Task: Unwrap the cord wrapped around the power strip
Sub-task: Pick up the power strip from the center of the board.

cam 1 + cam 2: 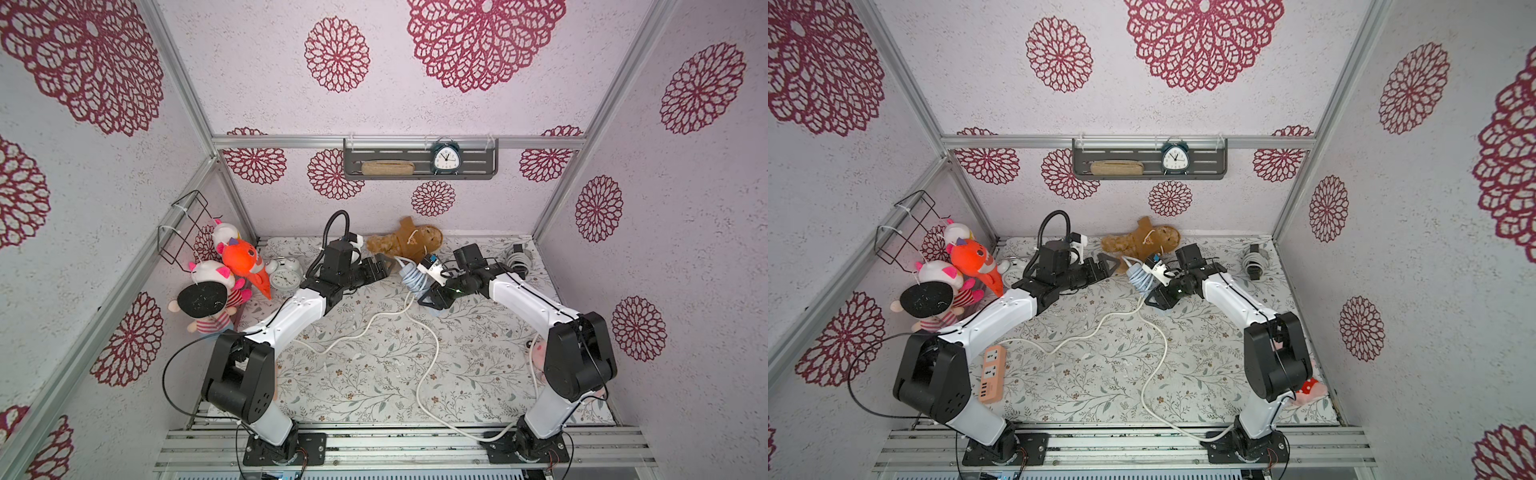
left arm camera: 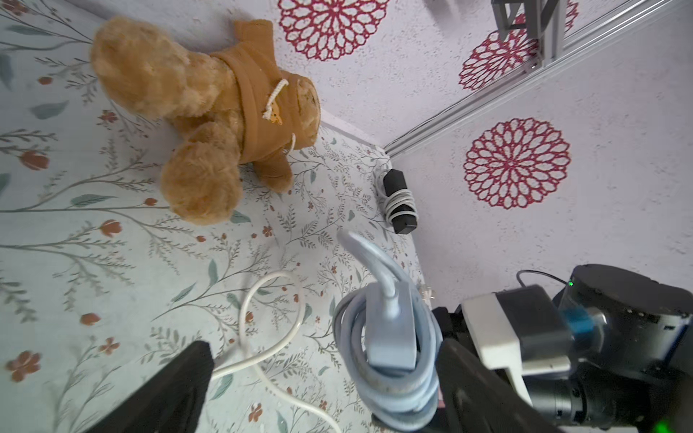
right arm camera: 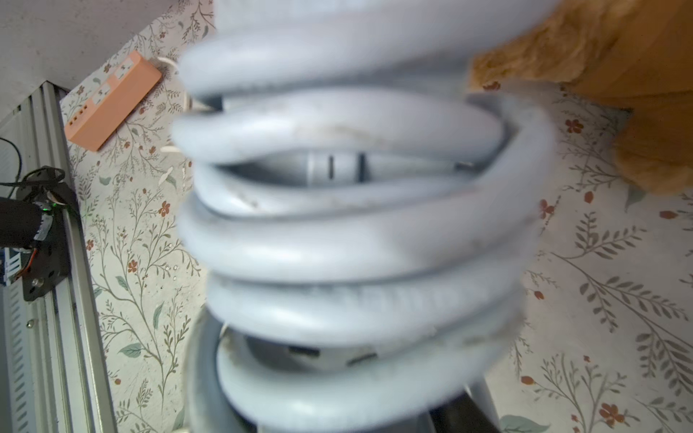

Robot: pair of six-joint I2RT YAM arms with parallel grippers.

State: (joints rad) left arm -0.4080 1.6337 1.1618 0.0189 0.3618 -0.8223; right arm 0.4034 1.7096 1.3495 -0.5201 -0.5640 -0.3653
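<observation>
Both top views show the power strip toward the back middle of the tabletop. It's pale blue, with its grey-blue cord coiled around it. The right gripper is clamped onto the bundle and holds it tilted. The left gripper sits just beside the coils, spread wide with nothing in it. A brown teddy bear lies right behind. A loose white cable snakes across the tabletop up to an orange outlet bar near the left arm's base.

Left wrist view: the power strip stands on end, with the cord looped round it and one end poking out the top. It's between the left gripper's black fingers, close to one and well clear of the other.

Right wrist view: it's pretty much all blurry cord coils. A sliver of the power strip peeks through between them. The right gripper's fingers are mostly hidden behind the bundle.
</observation>
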